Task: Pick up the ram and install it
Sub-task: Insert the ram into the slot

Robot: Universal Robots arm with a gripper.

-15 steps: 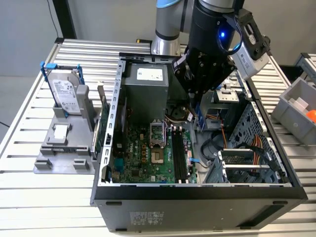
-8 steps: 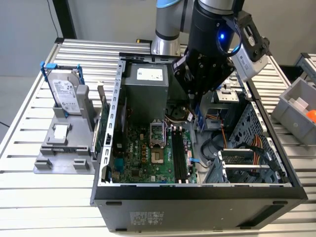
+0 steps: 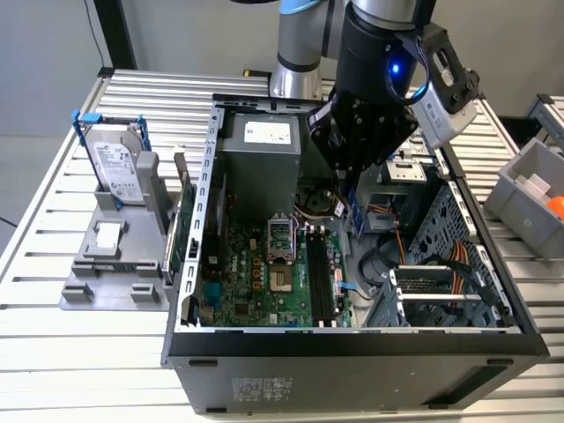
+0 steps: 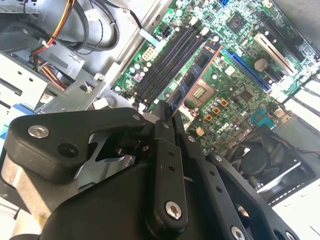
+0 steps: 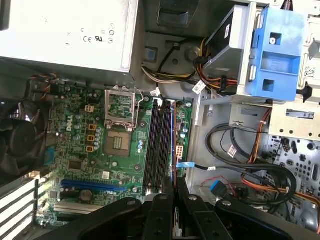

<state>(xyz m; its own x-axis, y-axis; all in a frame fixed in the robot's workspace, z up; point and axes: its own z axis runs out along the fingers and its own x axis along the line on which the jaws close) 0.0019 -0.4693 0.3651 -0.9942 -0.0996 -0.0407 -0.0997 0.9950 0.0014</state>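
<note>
Black claw [image 4: 164,112] parts sit right up close in both wrist views, and the claw is squeezed tight on the ram [image 4: 192,80], a thin blue stick with dark chips. The ram hangs inside the open computer case [image 3: 189,256], over the green board [image 5: 80,150], right by the long black slots [image 5: 157,145]. I cannot tell if it touches them.

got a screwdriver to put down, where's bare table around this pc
Bare slats of the table lie at the exterior view's left, in front of the grey fixture and alongside the case. More lie behind the fixture. Inside the case it is crowded: the gripper holds the ram over the slots, with cables beside.
</note>
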